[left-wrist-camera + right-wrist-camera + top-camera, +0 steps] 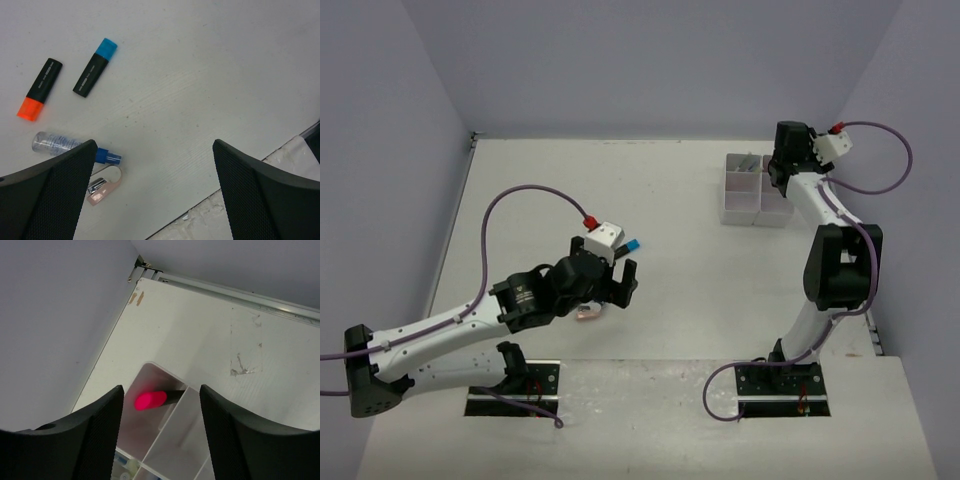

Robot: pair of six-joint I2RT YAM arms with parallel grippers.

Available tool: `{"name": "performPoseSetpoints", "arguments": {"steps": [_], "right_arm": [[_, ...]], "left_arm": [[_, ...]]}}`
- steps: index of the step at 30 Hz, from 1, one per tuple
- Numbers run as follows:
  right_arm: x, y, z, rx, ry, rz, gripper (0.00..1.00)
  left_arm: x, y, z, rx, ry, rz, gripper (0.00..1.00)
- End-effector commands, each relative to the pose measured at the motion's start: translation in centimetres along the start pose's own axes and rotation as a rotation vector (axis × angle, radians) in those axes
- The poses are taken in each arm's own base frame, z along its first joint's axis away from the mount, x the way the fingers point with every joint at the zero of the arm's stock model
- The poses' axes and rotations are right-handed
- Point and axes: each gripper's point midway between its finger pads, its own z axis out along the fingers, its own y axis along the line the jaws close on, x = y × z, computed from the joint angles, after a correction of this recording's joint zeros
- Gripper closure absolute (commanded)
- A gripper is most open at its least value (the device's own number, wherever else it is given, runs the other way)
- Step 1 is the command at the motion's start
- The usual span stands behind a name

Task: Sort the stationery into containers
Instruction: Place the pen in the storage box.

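In the left wrist view my left gripper (154,150) is open and empty above the table. An orange-capped black highlighter (39,90), a blue-capped black highlighter (95,67), a clear small tube with a blue cap (56,142) and a pink-copper piece (102,185) lie to its left. In the top view that gripper (623,283) hovers near the blue cap (633,244). My right gripper (161,389) is open above the white organiser box (150,435). A pink-capped highlighter (150,400) lies in its corner compartment, its body leaning on a divider. The box (738,212) stands at the far right.
Grey walls enclose the table on the left, back and right. The box sits close to the right wall. Small items show in the back-left compartment (122,467). The table's near edge (240,175) runs under the left gripper's right finger.
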Motion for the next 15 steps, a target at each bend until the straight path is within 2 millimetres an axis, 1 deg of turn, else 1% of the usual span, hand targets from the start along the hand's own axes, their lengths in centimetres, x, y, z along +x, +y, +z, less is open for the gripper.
{"name": "performPoseSetpoints", "arguments": {"steps": [1, 2, 3, 4, 5, 7, 8, 9, 10, 12, 13, 15], "right_arm": [[-3.2, 2.6, -1.5, -0.073, -0.024, 0.046, 0.34], [-3.6, 3.0, -1.9, -0.091, -0.019, 0.044, 0.34], [-4.0, 3.8, -3.1, -0.130, -0.012, 0.034, 0.33], [-4.1, 4.3, -4.1, -0.161, -0.002, 0.022, 0.33], [-4.1, 4.7, -5.1, -0.187, 0.008, 0.008, 0.32], [-4.3, 6.1, -8.6, -0.296, 0.059, 0.000, 0.32], [-3.9, 6.5, -10.2, -0.345, 0.091, -0.015, 0.32], [-3.1, 6.2, -11.2, -0.365, 0.122, -0.057, 0.32], [-2.8, 6.1, -12.6, -0.393, 0.141, -0.082, 0.32], [-1.4, 6.1, -17.4, -0.515, 0.211, -0.190, 0.34], [-1.2, 6.3, -19.9, -0.589, 0.248, -0.202, 0.34], [1.4, 4.5, -22.9, -0.705, 0.350, -0.278, 0.35]], "left_arm": [[-1.9, 1.2, 1.4, -0.078, 0.001, 0.017, 0.00], [-2.3, 1.1, 1.4, -0.077, -0.006, 0.018, 0.00], [-2.7, 2.9, 2.9, -0.115, 0.022, -0.010, 0.00], [-3.6, 3.5, 3.8, -0.109, 0.030, -0.017, 0.00], [-4.6, 3.5, 4.5, -0.083, 0.025, -0.012, 0.00], [-4.5, 4.9, 7.1, -0.139, 0.092, 0.021, 0.00], [-5.1, 5.1, 8.2, -0.142, 0.113, 0.044, 0.00], [-6.2, 4.7, 8.6, -0.115, 0.121, 0.065, 0.00], [-6.1, 5.1, 9.5, -0.133, 0.156, 0.073, 0.00], [-4.4, 6.6, 12.0, -0.159, 0.283, 0.116, 0.00], [-3.1, 7.0, 13.3, -0.137, 0.340, 0.113, 0.00], [-1.4, 7.5, 14.9, -0.087, 0.429, 0.120, 0.02]]}}
